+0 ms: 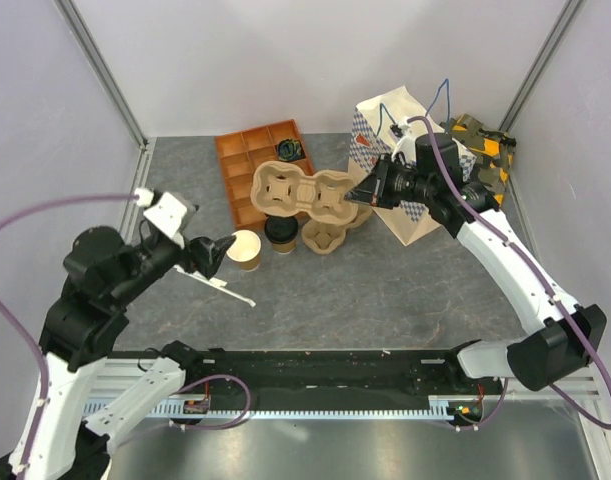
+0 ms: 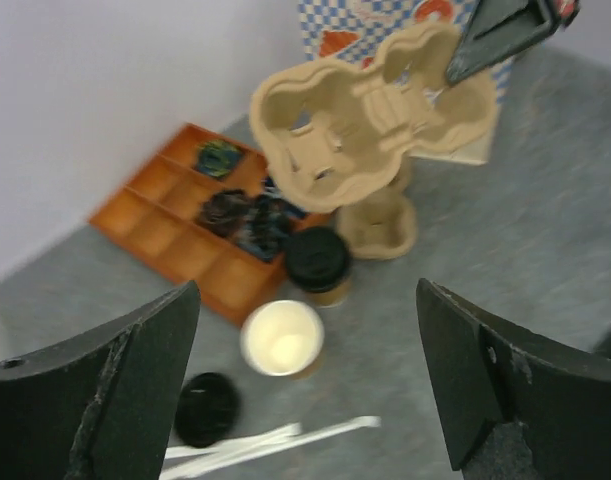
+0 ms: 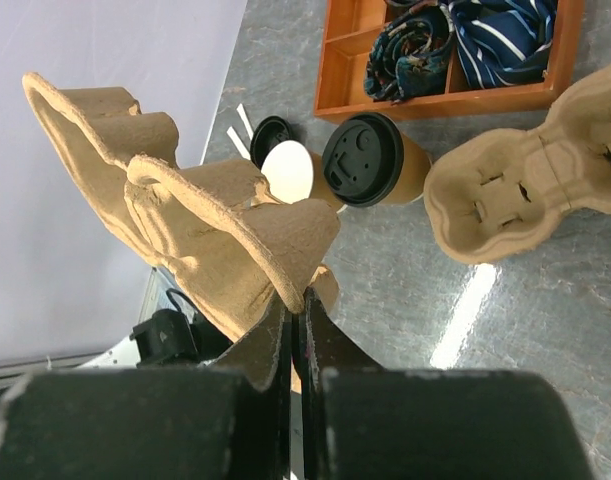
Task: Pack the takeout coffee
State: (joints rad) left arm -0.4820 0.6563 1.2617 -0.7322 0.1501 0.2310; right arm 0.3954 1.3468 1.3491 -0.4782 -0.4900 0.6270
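The takeout coffee [image 1: 280, 232], a brown cup with a black lid, stands upright on the table; it also shows in the left wrist view [image 2: 318, 262] and the right wrist view [image 3: 370, 160]. My right gripper [image 1: 360, 193] is shut on the rim of a tan pulp cup carrier [image 1: 300, 190] and holds it in the air, nearer the camera than the coffee in the right wrist view [image 3: 303, 300]. My left gripper [image 1: 223, 247] is open and empty, hovering left of the cups [image 2: 307, 290].
A lidless tan cup [image 1: 246, 249] stands left of the coffee. A loose black lid [image 2: 207, 408] and white stirrers [image 1: 225, 285] lie nearby. A second carrier [image 1: 323, 237] rests on the table. An orange divided tray [image 1: 247, 165] and a checkered paper bag [image 1: 410, 215] stand behind.
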